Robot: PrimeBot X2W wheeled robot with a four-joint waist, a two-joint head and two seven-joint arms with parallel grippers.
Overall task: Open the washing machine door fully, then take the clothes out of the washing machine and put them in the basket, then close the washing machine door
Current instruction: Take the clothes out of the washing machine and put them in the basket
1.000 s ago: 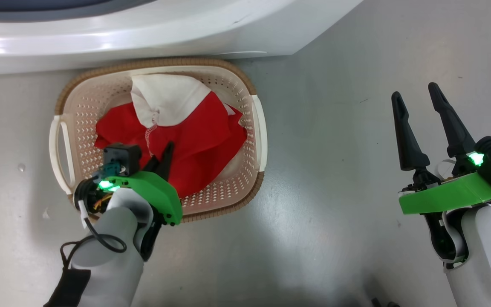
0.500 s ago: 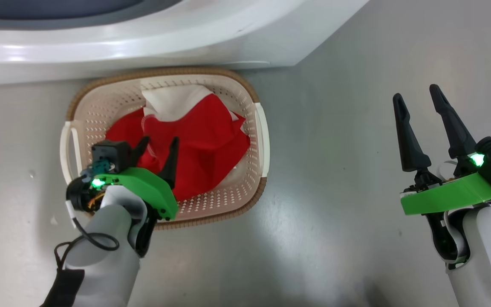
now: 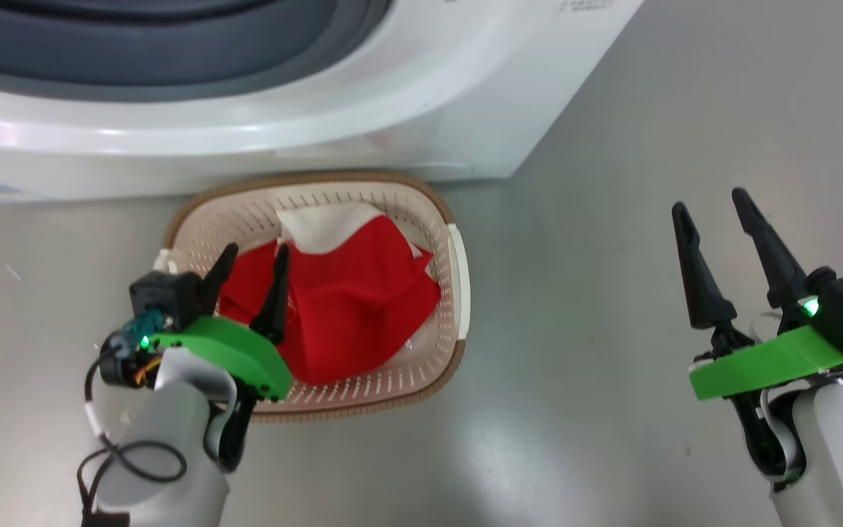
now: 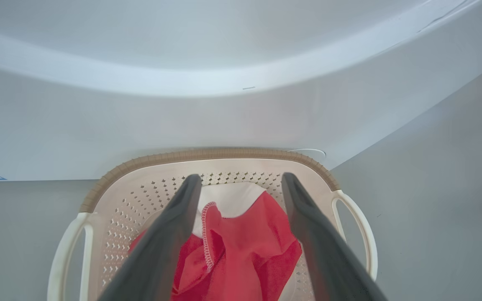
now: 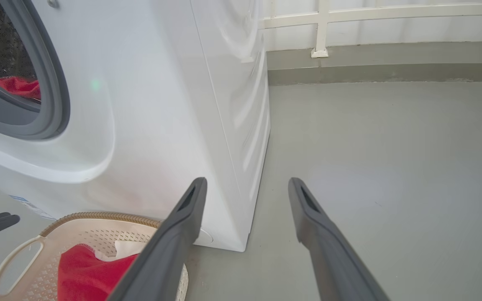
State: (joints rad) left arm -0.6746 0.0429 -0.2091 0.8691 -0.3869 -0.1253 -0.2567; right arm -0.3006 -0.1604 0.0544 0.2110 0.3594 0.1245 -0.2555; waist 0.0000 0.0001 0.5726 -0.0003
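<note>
The left end effector (image 3: 257,252) hangs over the near-left part of the basket (image 3: 392,199), its two fingers spread apart with nothing pinched between them. In the left wrist view the red clothes (image 3: 348,307) lie below the fingers, inside the basket, with a white lining turned up on the side toward the washing machine (image 3: 319,139). The basket stands on the floor (image 3: 575,329), just in front of the machine's lower front. The right end effector (image 3: 708,203) is open and empty too, well apart from the basket, above bare floor.

In the right wrist view one more red garment (image 5: 19,87) lies in the drum behind the grey rubber ring (image 5: 59,96); so I judge the task only partly done, and another reach into the drum is needed.

Several things could go wrong from here. The left fingers are close over the cloth; a fold or the stitched hem could catch on a fingertip when the arm rises, and drag the garment over the rim to the floor. The basket looks light; a careless sweep of the arm could push or tip it. The heap already fills much of the basket; the next garment, if dropped near the edge, could slide out. Closing the door too soon would shut the last garment inside.
</note>
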